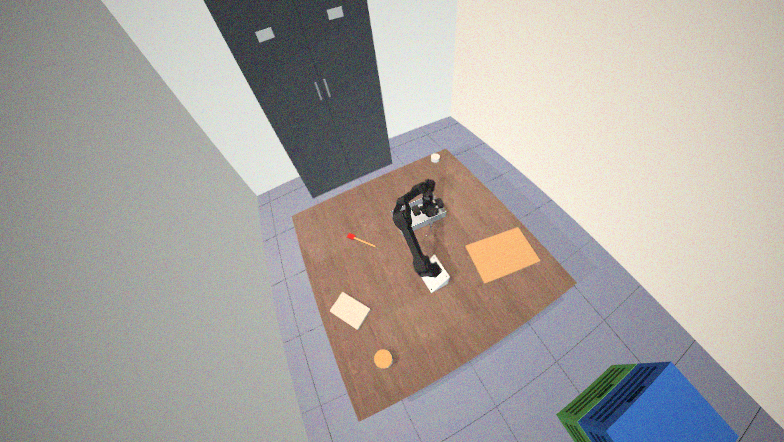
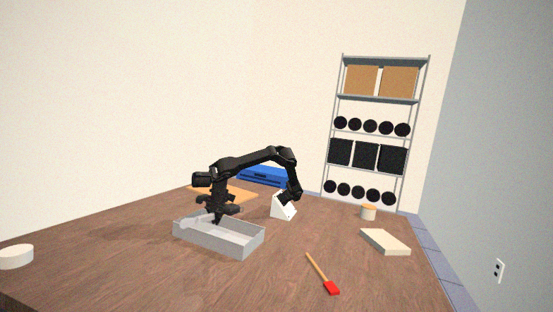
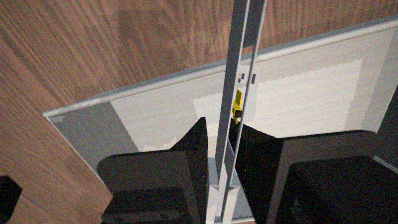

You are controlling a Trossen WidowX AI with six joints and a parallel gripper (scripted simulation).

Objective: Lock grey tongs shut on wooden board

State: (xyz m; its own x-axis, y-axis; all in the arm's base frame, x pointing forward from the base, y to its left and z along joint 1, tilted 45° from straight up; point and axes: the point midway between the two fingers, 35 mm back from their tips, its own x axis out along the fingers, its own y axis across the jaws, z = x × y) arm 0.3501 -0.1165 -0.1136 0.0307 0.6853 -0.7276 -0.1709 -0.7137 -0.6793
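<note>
The grey tongs [image 3: 233, 50] [image 2: 187, 222] lie across the roasting tin [image 3: 315, 100] [image 2: 209, 242] [image 1: 429, 221]. In the wrist view their two long arms run nearly side by side, with a narrow gap between them and a small yellow piece [image 3: 237, 104] at the gap. My gripper [image 3: 212, 120] [image 2: 216, 222] points down at the tin and is shut on the tongs, one black finger on each side of the arms. Whether the hinge is locked cannot be seen. The wooden board [image 1: 502, 255] [image 2: 250, 194] lies apart from the tin, with nothing on it.
The tin's upright walls stand around the fingers. A red-headed tool [image 1: 351, 236] [image 2: 331, 287], a cream block [image 1: 350, 310] [image 2: 385, 241], an orange-lidded jar [image 1: 383, 358] [image 2: 367, 212] and a white round object [image 1: 435, 158] [image 2: 16, 256] stand or lie elsewhere on the table.
</note>
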